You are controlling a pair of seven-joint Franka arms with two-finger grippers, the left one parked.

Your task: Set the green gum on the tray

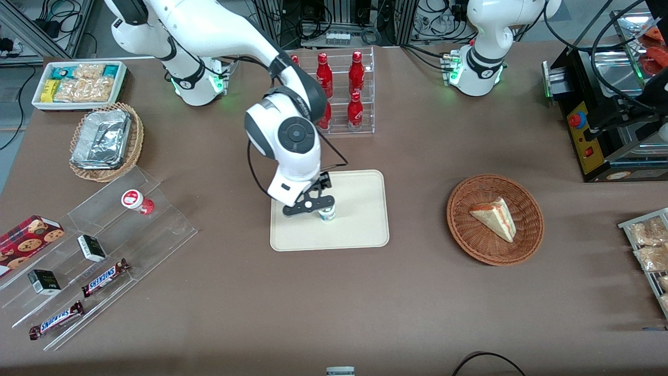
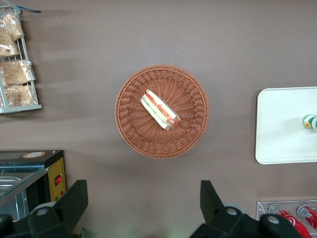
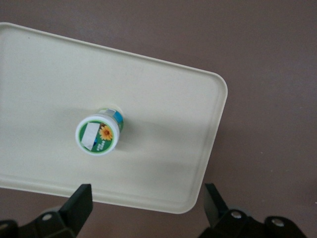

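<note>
Cream-beige and low-rimmed, the tray (image 1: pixel 360 230) is lying at the middle of the front view, and the green gum (image 1: pixel 327 213) is standing upright on it, partly covered by the gripper (image 1: pixel 319 204), which is hanging well above the bottle. A wicker basket (image 1: pixel 527 245) holding a sandwich (image 1: pixel 494 217) is sitting toward the parked arm's end of the table. In the left wrist view, the tray (image 2: pixel 282 124) is showing at the right edge of the frame with the gum (image 2: pixel 310 121) on it, apart from the basket (image 2: pixel 130 111). In the right wrist view, the gum (image 3: pixel 98 133) is standing alone on the tray (image 3: pixel 168 148), and the gripper's (image 3: pixel 147 208) two fingers (image 3: pixel 79 204) are spread wide apart, touching nothing.
</note>
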